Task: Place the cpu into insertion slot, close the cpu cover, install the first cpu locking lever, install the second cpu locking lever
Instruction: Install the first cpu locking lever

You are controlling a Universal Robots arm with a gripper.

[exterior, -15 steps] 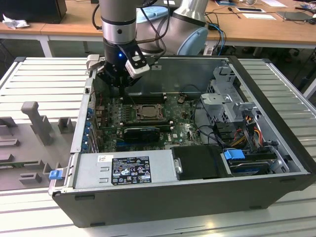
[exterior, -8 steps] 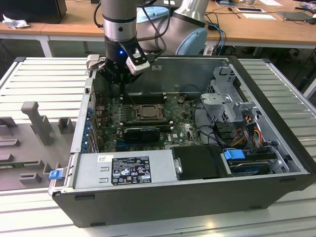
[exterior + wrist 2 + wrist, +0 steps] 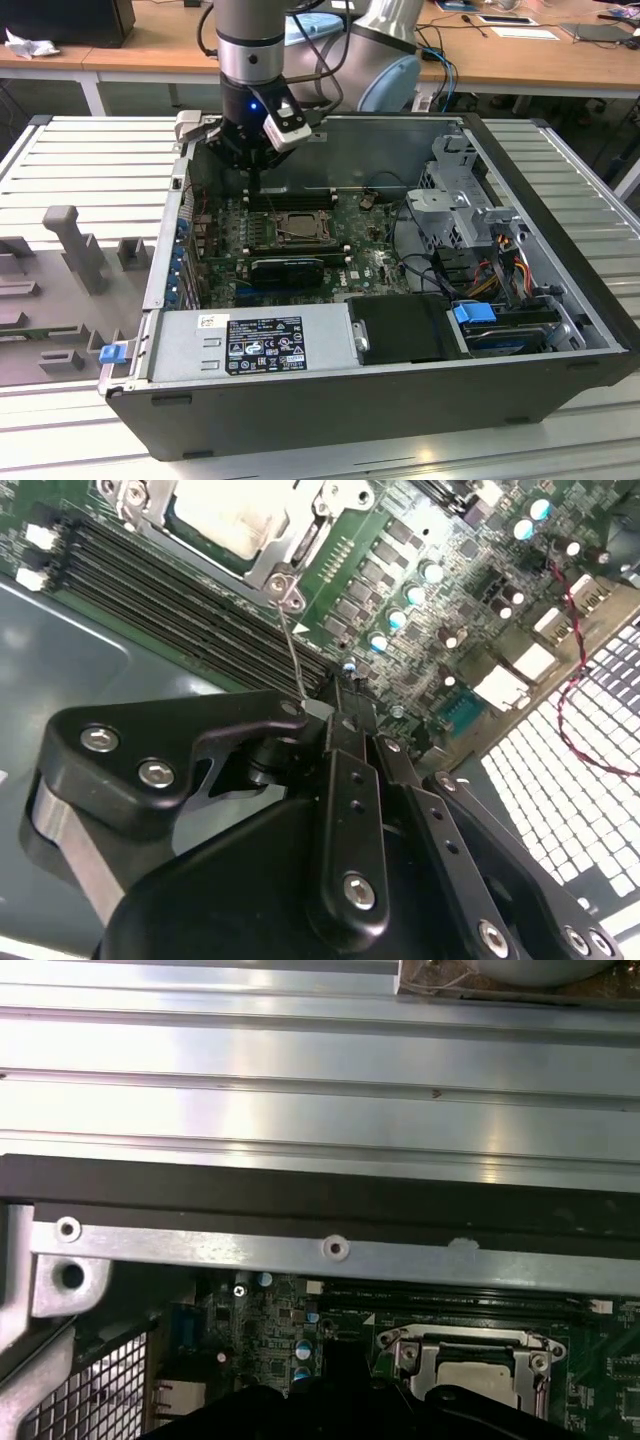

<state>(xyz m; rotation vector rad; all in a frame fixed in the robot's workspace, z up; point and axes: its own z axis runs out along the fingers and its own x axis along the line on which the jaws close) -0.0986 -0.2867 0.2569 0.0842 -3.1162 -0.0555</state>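
Your gripper [image 3: 335, 705] is pinched onto the thin wire locking lever [image 3: 291, 650], at 6 o'clock from the cpu [image 3: 225, 515] seated under its cpu cover [image 3: 300, 540]. That lever looks springy, stiff and slippery, so keep hold near its free end

In the exterior view we look down from above and in front at an open case [image 3: 400, 400] lying on a slatted bench [image 3: 80, 160], with the arm [image 3: 255, 40] coming down at the case's far wall. The whole case fits in, so we stand well back.

In the second wrist view we look past the tool [image 3: 335, 705], very near, steeply down onto the board [image 3: 420, 590], with the socket [image 3: 235, 520] just beyond the tool.

In the first wrist view we look steeply down over the case's far wall [image 3: 320, 1250] to the bench slats [image 3: 320, 1060] beyond.

All three views share the socket [image 3: 475, 1370] [image 3: 298, 225] and the board around it.
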